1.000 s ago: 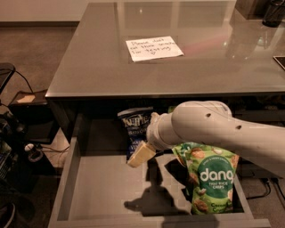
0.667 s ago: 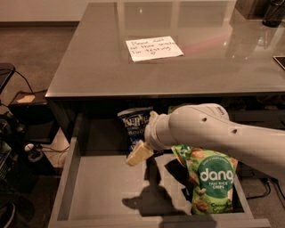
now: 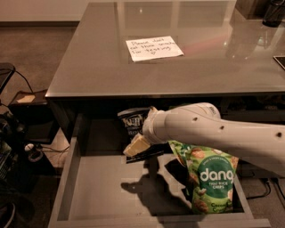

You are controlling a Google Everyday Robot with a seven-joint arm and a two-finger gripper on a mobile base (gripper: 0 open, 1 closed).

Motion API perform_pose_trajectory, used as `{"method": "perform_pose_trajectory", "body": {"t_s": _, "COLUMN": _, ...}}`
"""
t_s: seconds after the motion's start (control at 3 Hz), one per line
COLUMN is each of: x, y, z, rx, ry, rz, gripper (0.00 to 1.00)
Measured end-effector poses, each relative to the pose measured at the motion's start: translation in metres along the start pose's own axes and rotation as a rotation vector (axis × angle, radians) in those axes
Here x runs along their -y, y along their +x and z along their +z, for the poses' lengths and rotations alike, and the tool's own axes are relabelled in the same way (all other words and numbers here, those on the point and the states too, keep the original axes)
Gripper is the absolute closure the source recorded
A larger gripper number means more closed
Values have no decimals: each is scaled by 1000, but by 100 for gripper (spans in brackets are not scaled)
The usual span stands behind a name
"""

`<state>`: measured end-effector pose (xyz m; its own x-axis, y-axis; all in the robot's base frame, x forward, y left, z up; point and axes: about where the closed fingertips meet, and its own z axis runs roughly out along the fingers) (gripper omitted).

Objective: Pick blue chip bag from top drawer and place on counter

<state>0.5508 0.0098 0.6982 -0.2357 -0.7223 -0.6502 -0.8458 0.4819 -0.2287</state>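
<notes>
Grey, glossy counter (image 3: 89,67) fills the upper half of your view. A white handwritten paper note (image 3: 154,47) lies flat on it toward the back, and a dark object (image 3: 274,11) sits at the far right corner. Below the counter's front edge the top drawer (image 3: 102,187) stands pulled out, showing its matte grey floor and low side walls. Blue chip bag (image 3: 132,122): at the back of the drawer, left of centre, dark navy with white lettering, its top just under the counter's edge; not on the counter. White arm (image 3: 213,133) comes in from the right of your view across the drawer, passing over the green dang bag (image 3: 209,178), which stands in the right front part of the drawer with its label facing you. Gripper (image 3: 136,146): inside the drawer at the arm's left end, pale tip angled down and to the left, directly in front of the lower part of the blue chip bag and hiding it. It is spread open; you cannot tell whether it touches the bag. The arm's shadow falls on the drawer floor in front of the gripper. On the floor left of the drawer there is dark clutter (image 3: 13,138).
</notes>
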Motion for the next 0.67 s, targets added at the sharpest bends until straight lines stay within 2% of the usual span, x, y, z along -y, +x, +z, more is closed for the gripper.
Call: {"method": "perform_pose_trajectory", "body": {"t_s": 0.67, "x": 19, "y": 22, "z": 35, "rx": -41, "ry": 9, "rz": 65, "gripper": 0}}
